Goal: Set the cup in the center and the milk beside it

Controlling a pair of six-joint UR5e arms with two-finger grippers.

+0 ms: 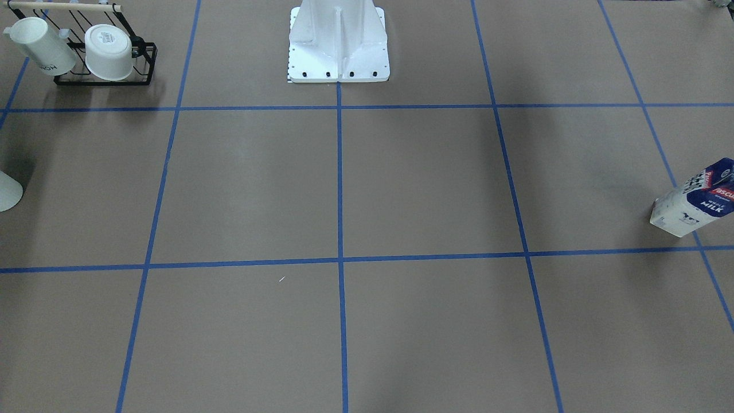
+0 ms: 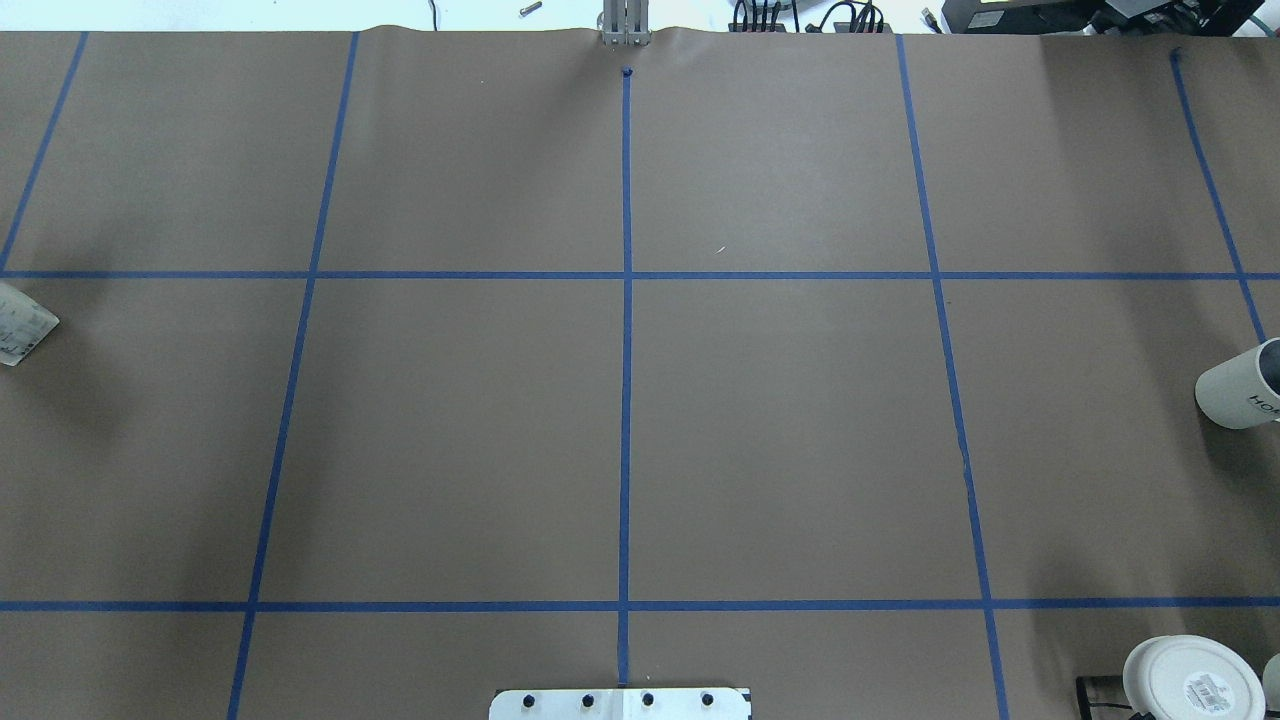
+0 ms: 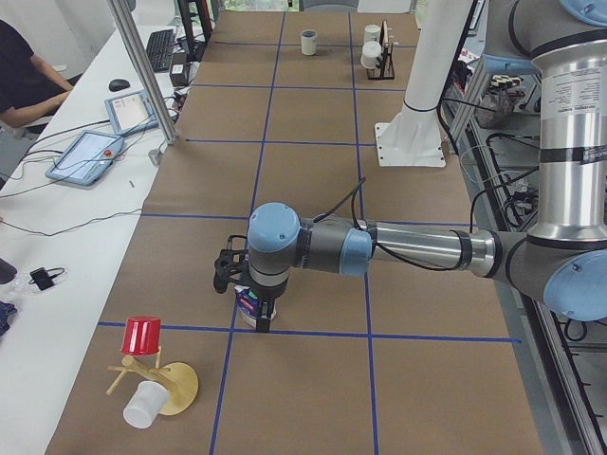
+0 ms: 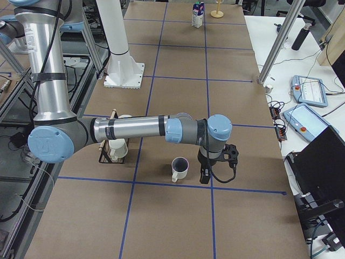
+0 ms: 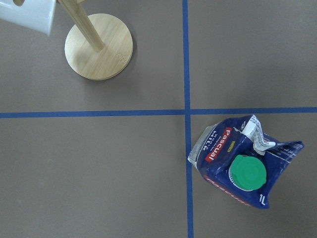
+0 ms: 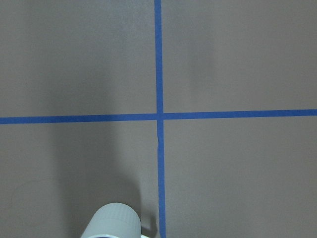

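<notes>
The milk (image 5: 245,166), a white and dark-blue carton with a green cap, stands upright near a tape crossing at the table's left end. It also shows in the front view (image 1: 694,198) and the left view (image 3: 249,303). My left gripper (image 3: 261,318) hangs over it; the gripper is open. The cup (image 4: 180,168), a white mug with a dark inside, stands at the right end and shows at the overhead view's edge (image 2: 1240,385). My right gripper (image 4: 205,174) is just beside it, open. The center crossing (image 1: 340,261) is bare.
A black wire rack (image 1: 143,63) with two white mugs stands near the robot's right. A wooden cup tree (image 3: 166,384) with a red cup and a white cup stands beyond the milk. The white robot base (image 1: 338,51) is at mid-table. A person and tablets are at a side desk.
</notes>
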